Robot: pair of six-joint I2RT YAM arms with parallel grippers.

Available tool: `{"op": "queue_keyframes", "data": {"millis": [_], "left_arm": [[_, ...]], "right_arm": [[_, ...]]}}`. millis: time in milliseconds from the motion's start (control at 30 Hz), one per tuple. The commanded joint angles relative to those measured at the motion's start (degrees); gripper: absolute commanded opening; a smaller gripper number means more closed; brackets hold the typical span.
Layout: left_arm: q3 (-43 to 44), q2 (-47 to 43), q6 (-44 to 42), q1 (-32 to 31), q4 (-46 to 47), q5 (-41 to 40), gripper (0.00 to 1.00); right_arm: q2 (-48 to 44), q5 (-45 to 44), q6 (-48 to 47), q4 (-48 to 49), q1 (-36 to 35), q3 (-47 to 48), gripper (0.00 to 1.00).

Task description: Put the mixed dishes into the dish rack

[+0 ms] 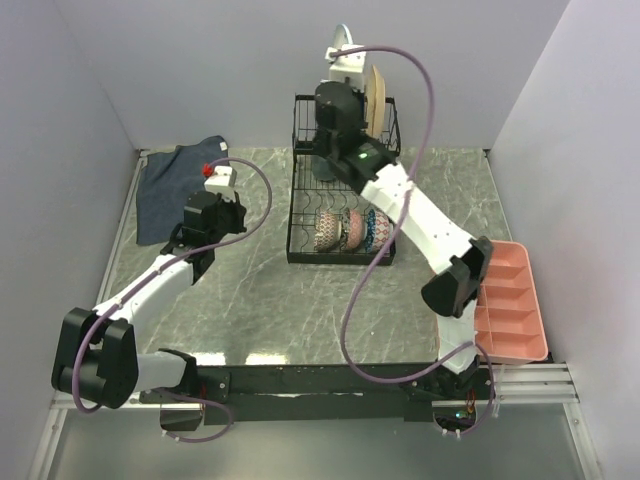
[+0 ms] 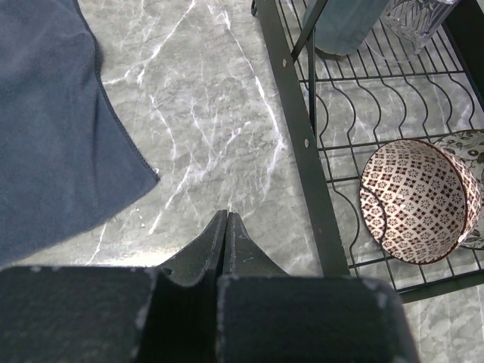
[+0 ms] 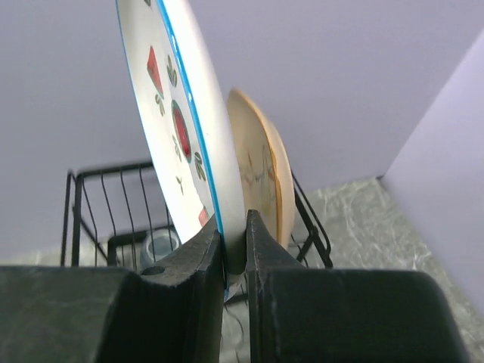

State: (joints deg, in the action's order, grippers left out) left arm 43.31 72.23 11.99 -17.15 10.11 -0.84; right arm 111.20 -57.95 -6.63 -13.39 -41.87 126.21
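Observation:
My right gripper [image 3: 234, 242] is shut on the lower rim of a white plate [image 3: 178, 113] with a blue edge and red-and-green drawings. It holds the plate upright over the tall back of the black wire dish rack [image 3: 91, 172], just left of the peach plate [image 3: 265, 174] standing there. From above, that gripper [image 1: 345, 80] is over the rack [image 1: 340, 260], where three patterned bowls [image 1: 350, 228] stand on edge. My left gripper [image 2: 225, 219] is shut and empty over the table left of the rack rail [image 2: 299, 128]. The pinkish bowl [image 2: 416, 200] and a clear glass [image 2: 416, 23] sit in the rack.
The dark blue cloth [image 1: 170, 190] lies at the back left, close beside my left gripper [image 1: 212, 222]. The pink compartmented tray [image 1: 510, 300] sits at the right edge beside my right arm. Walls close the back and both sides.

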Motion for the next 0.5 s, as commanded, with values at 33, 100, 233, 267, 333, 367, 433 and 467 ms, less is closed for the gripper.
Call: {"op": "queue_keyframes", "data": {"millis": [33,100,233,267,333,367,433,467], "left_arm": [[-1.7,-2.0,1.8,0.3,2.2,1.3,0.01],[-2.3,-2.4,1.9,0.3,2.3,1.0,0.01],[-3.6,-3.8,2.0,0.3,2.9,1.0,0.01],[-3.8,-3.8,2.0,0.3,3.3,1.0,0.01],[-4.6,-4.2,2.0,0.3,3.8,0.9,0.01],[-4.7,-4.4,2.0,0.3,4.0,0.9,0.01],[-5.7,-4.8,1.7,0.3,5.0,0.9,0.01],[-6.0,-5.2,1.5,0.3,5.4,1.0,0.01]], "right_arm": [[3.6,-13.6,-15.7,32.3,-2.2,8.2,0.0],[7.0,-14.8,-17.4,31.9,-2.3,12.4,0.0],[8.4,-15.6,-16.6,28.7,-2.2,13.4,0.0],[8.3,-15.1,-14.6,26.2,-2.0,13.4,0.0],[7.5,-14.3,-9.2,19.4,-1.6,12.9,0.0],[6.5,-14.1,-8.0,17.6,-1.6,12.5,0.0],[5.4,-13.9,-5.6,13.7,-1.4,10.8,0.0],[4.8,-13.4,-4.6,12.2,-1.1,10.2,0.0]]}}
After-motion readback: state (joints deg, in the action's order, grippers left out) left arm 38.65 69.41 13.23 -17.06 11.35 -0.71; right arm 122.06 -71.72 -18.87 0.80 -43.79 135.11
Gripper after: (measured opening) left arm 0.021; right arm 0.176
